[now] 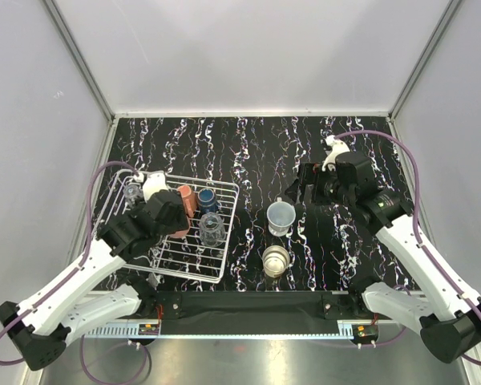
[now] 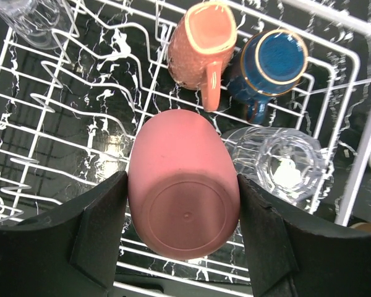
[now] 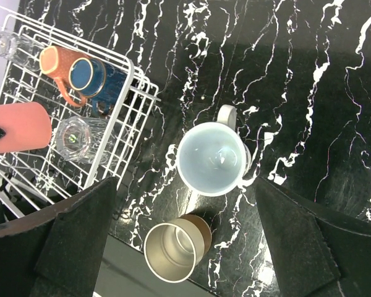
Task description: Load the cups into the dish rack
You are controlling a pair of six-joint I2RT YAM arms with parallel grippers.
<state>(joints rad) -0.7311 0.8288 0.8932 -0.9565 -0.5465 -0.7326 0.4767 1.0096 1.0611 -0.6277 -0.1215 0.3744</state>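
Black white-veined tabletop (image 1: 256, 152) bears the dish rack (image 1: 188, 261) between white walls (image 1: 248, 48).

The surface (image 1: 264, 152) is black, streaked with white marble veins. The dish rack (image 1: 231, 233) is white wire. The coral-red tumbler (image 2: 182, 185) is plain. The salmon mug (image 2: 201, 46) has a paler rim, and the dark blue cup (image 2: 275, 59) has a rim that is perhaps gold. The pale blue-white mug (image 3: 211, 158) and the beige cup (image 3: 170, 250) are unpatterned.
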